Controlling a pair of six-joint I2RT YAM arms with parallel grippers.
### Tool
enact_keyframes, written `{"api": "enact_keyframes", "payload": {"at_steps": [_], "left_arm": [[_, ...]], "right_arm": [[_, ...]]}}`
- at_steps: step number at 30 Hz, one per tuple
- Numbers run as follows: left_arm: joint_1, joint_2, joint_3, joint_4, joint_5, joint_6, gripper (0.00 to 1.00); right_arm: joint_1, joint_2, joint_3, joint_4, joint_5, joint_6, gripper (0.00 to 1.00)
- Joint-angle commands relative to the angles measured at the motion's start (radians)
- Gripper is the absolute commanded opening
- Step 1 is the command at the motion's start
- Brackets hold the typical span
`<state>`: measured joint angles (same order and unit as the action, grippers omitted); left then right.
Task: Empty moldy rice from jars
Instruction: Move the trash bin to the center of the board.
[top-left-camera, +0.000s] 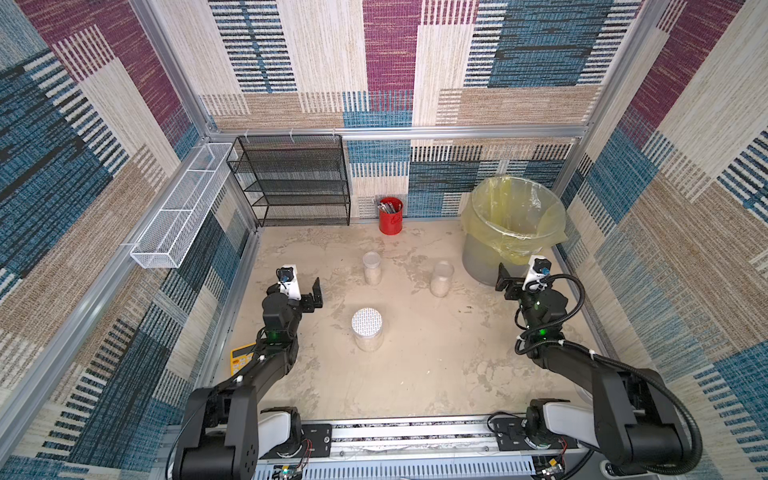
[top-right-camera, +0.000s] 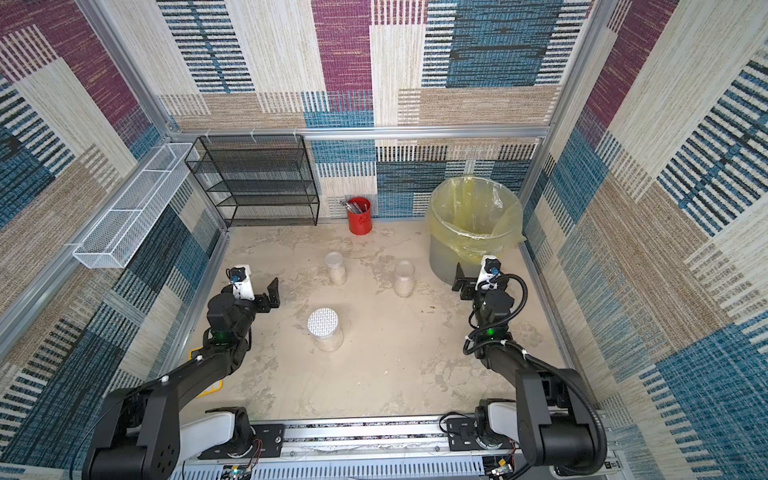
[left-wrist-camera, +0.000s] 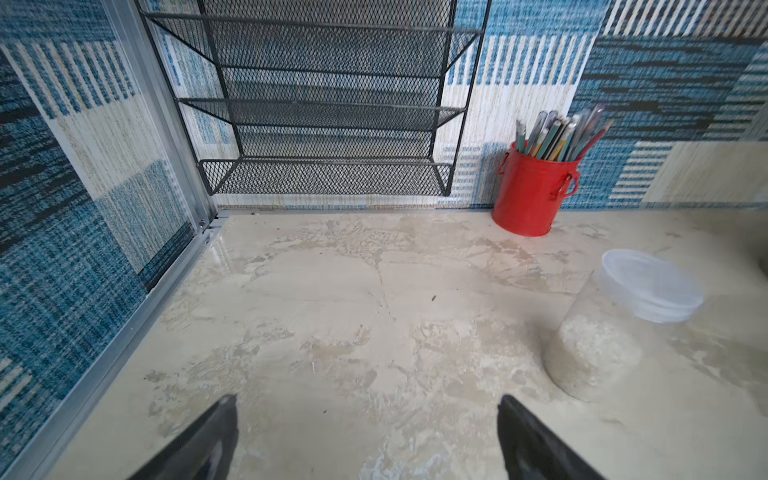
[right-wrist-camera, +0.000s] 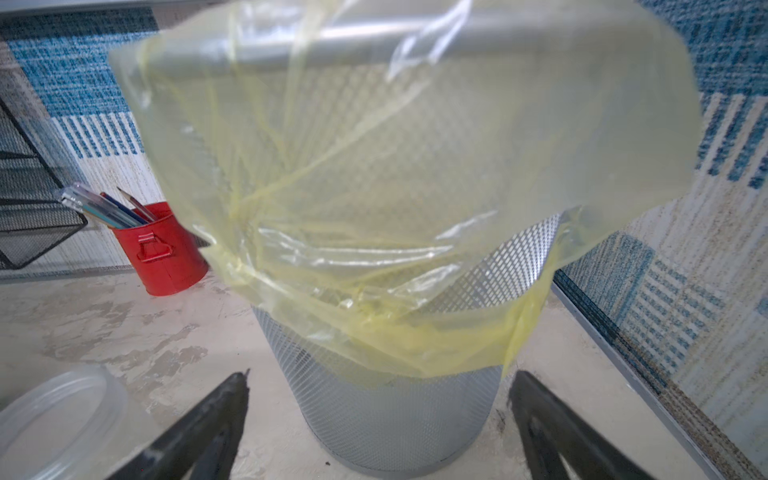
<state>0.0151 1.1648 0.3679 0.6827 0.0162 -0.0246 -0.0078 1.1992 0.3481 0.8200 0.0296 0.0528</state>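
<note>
Wide jar (top-left-camera: 367, 334), in both top views only

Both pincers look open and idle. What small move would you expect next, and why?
Probably the right pincer swings toward the small jar nearest it and closes around it. The pincer is open and empty, that jar holds moldy rice, and it stands closest to the lined bin, where the rice could be tipped.

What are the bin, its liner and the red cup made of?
Bin: likely metal, matte silver; its wall is fine mesh. Liner: thin plastic film, glossy yellow, see-through and creased. Red cup: probably painted metal, smooth with small side handles; hard to be sure.
</note>
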Motion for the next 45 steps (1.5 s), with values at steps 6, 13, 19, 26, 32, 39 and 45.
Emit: {"api": "enact_keyframes", "payload": {"at_steps": [6,13,19,26,32,39,45], "left_arm": [[-0.003,-0.125,0.174,-0.509,0.081,-0.36,0.99],[-0.022,-0.108,0.279,-0.75,0.32,-0.525,0.99],[-0.068,-0.181,0.317,-0.926,0.313,-0.593,0.99],[-0.186,-0.128,0.421,-1.11,0.394,-0.565,0.99],[-0.28,-0.166,0.443,-1.162,0.311,-0.527,0.99],[-0.312,-0.217,0.444,-1.233,0.319,-0.526,0.99],[-0.319,-0.286,0.4,-1.252,0.292,-0.557,0.99]], "right_arm": [[0.002,-0.203,0.053,-0.391,-0.129,0.238,0.99],[0.032,-0.339,0.109,-0.701,-0.225,0.367,0.99],[0.139,-0.343,0.188,-0.905,-0.236,0.405,0.99],[0.215,-0.321,0.242,-1.031,-0.261,0.476,0.99],[0.303,-0.234,0.359,-1.174,-0.222,0.45,0.99],[0.45,-0.066,0.535,-1.331,-0.082,0.402,0.99],[0.519,0.009,0.695,-1.406,0.067,0.38,0.99]]}}
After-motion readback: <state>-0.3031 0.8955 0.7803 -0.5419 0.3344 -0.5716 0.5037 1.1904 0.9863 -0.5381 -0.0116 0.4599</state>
